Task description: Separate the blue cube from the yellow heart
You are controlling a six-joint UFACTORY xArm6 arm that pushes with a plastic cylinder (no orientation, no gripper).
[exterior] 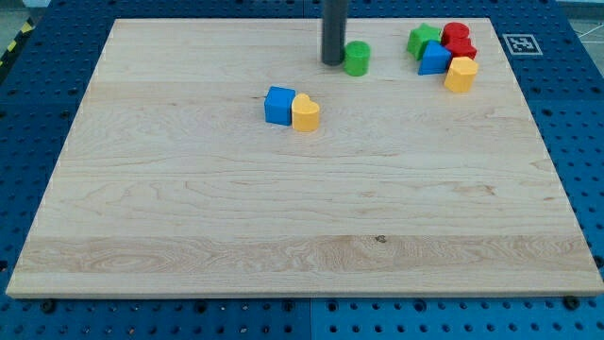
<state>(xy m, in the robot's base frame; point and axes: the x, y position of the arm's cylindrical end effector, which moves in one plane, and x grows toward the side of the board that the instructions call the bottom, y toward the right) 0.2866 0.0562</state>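
We note the surface: a pale wooden board with fine horizontal grain and one small dark knot, set on a blue perforated base with a square printed marker by the view's top right corner. The end effector is a plain dark rod, smooth and cylindrical, with no jaws to part or close; my tip rests just left of a green cylinder, close to touching. Near the view's top right sits a tight cluster: green block, red cylinder, red block, blue block, yellow block. The blue cube touches the yellow heart on its right, left of centre, well below my tip.
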